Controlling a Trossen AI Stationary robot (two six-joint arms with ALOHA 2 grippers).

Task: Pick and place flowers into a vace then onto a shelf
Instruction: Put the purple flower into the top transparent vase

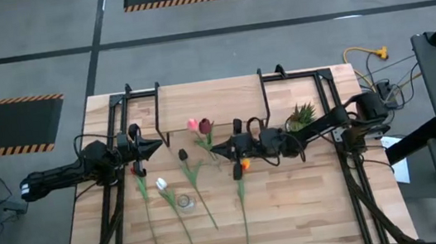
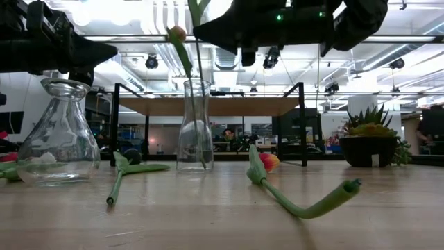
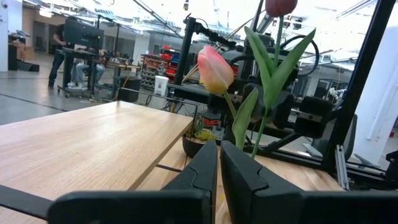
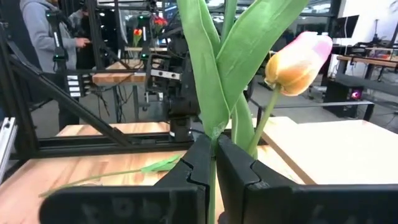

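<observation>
The right pincer (image 1: 223, 148) hangs above the middle of the counter (image 1: 311, 202), its fingers nearly closed around a green tulip stem (image 4: 213, 134) beside the pink tulip (image 1: 193, 126) and maroon tulip (image 1: 205, 127) standing in the narrow glass vase (image 2: 195, 125). The left pincer (image 1: 153, 147) waits above the counter's left side, fingers almost together, holding nothing. A white tulip (image 1: 161, 184), a red tulip (image 1: 133, 171), a dark tulip (image 1: 182, 155) and an orange-yellow tulip (image 1: 244, 165) lie flat on the counter. The shelf (image 1: 209, 100) stands at the far edge.
</observation>
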